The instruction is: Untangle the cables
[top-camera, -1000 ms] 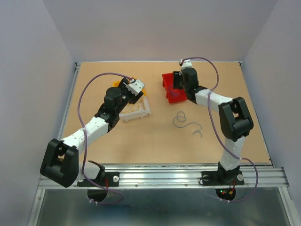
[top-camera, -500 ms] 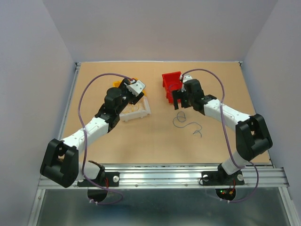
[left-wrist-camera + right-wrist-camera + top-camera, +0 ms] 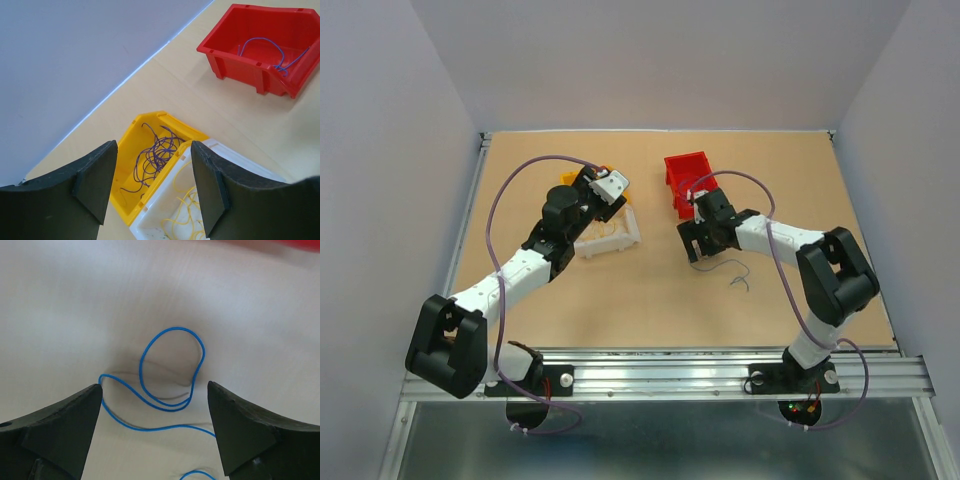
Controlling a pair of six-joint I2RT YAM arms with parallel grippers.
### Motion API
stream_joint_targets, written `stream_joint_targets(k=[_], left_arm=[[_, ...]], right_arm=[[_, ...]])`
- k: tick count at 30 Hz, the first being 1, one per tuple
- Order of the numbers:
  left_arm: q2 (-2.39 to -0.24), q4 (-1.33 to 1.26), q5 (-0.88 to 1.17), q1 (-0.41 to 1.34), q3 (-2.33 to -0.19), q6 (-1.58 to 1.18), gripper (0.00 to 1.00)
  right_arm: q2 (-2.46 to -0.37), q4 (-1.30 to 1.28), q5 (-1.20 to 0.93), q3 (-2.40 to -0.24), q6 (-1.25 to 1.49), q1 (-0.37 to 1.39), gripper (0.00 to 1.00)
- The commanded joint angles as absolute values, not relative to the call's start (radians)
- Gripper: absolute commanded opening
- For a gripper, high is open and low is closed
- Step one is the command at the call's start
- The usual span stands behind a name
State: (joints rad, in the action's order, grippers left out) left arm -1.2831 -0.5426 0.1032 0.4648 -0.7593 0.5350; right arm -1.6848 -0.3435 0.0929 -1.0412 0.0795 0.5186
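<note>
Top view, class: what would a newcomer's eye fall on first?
A bright red bin stands toward the far side of the table. Just nearer, a blue cable lies looped on the table, and the right gripper hovers over it with fingers open. To its left, a yellow bin holds tangled purple cables.

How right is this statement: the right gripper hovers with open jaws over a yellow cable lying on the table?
Only the colour is wrong. The right gripper hovers with open jaws over a blue cable lying on the table, as the right wrist view shows.
</note>
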Motion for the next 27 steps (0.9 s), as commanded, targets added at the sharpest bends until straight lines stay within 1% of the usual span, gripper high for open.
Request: stream_joint_targets(k=[1, 2, 3, 4, 6, 7, 9, 10, 11, 12, 15, 17, 22, 27], left_arm=[[-1.262, -0.601, 0.107, 0.471, -0.752, 0.545, 0.72], [-1.264, -0.601, 0.107, 0.472, -0.753, 0.546, 0.72], [-1.262, -0.601, 0.107, 0.471, -0.753, 0.546, 0.72], [-1.262, -0.600, 0.109, 0.471, -0.753, 0.545, 0.72], [-1.261, -0.601, 0.109, 0.472, -0.752, 0.545, 0.72], [-1.259, -0.601, 0.109, 0.472, -0.750, 0.546, 0.72], [-1.258, -0.601, 0.109, 0.471, -0.750, 0.545, 0.72], [-1.256, -0.600, 0.109, 0.471, -0.750, 0.545, 0.72], [-1.258, -0.601, 0.109, 0.472, -0.750, 0.545, 0.72], [-1.258, -0.600, 0.109, 0.472, -0.750, 0.545, 0.72], [-1.258, -0.601, 0.109, 0.472, -0.750, 0.545, 0.72], [-1.256, -0.601, 0.109, 0.472, -0.750, 0.545, 0.72], [-1.258, -0.601, 0.112, 0.474, -0.750, 0.545, 0.72], [-1.261, -0.600, 0.112, 0.476, -0.750, 0.546, 0.72]], right_arm=[[-1.750, -0.402, 0.087, -1.107, 0.055, 0.523, 0.90], [-1.768, -0.406, 0.083, -1.112, 0.051, 0.525, 0.90], [-1.773, -0.413, 0.075, -1.118, 0.048, 0.525, 0.86], [-1.779, -0.416, 0.052, -1.120, 0.045, 0.526, 0.79], [-1.784, -0.428, 0.023, -1.121, 0.037, 0.531, 0.58], [-1.781, -0.429, 0.015, -1.121, 0.035, 0.534, 0.35], [-1.760, -0.428, 0.021, -1.118, 0.040, 0.538, 0.20], [-1.750, -0.428, 0.029, -1.112, 0.040, 0.541, 0.07], [-1.737, -0.426, 0.044, -1.109, 0.040, 0.543, 0.03], [-1.718, -0.422, 0.060, -1.103, 0.049, 0.546, 0.01], [-1.602, -0.318, 0.063, -1.062, 0.058, 0.545, 0.00], [-1.488, -0.269, 0.063, -1.039, 0.071, 0.545, 0.01], [-1.278, -0.092, 0.112, -0.979, 0.127, 0.545, 0.01], [-1.238, -0.015, 0.139, -1.022, 0.084, 0.545, 0.00]])
